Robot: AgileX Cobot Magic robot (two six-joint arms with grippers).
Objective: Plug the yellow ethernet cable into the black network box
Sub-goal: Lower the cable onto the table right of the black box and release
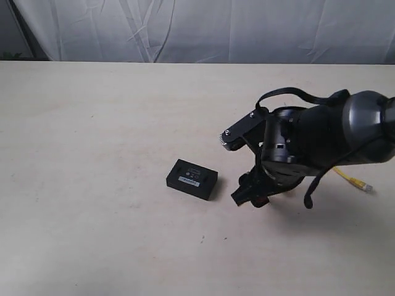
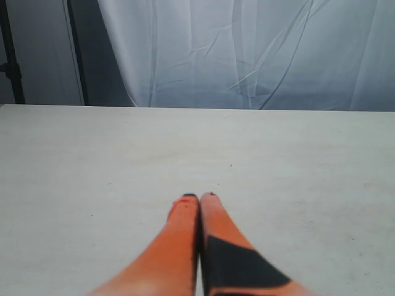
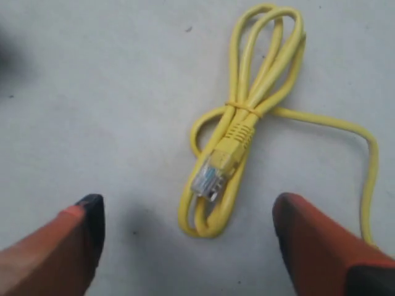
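Orange fingers (image 3: 58,246) of my right gripper (image 3: 188,209) fill the near edge of the right wrist view, spread wide with dark tips and nothing gripped between them. Straight beneath that gap lies the yellow ethernet cable (image 3: 237,132), flat on the table (image 3: 74,80), most of it cinched into a small looped bundle by a thin tie. One clear plug (image 3: 208,179) rests on top of the loops, pointing toward the gripper, and neither finger touches it. A loose strand leaves the bundle and curves away on its own.

From the exterior view I place everything off the black network box (image 1: 192,179). It sits flat on the table (image 1: 92,154), label strip up. The right gripper (image 1: 242,165) hangs just to the right of the box, near it but apart, jaws parted. The cable's bundle is hidden under that arm (image 1: 321,135), so it lies on the box's right, past the gripper. Only the far tail of the cable (image 1: 347,176) shows, well right of the box, ending in the second plug (image 1: 366,185). Nothing is plugged into the box.

My left gripper (image 2: 199,197) appears only in its own wrist view, fingers pressed together and holding nothing, well above bare table (image 2: 123,154); I cannot tell where it stands relative to the box.

Behind the box, past the table's far edge, hangs a pale wrinkled curtain (image 1: 185,31).
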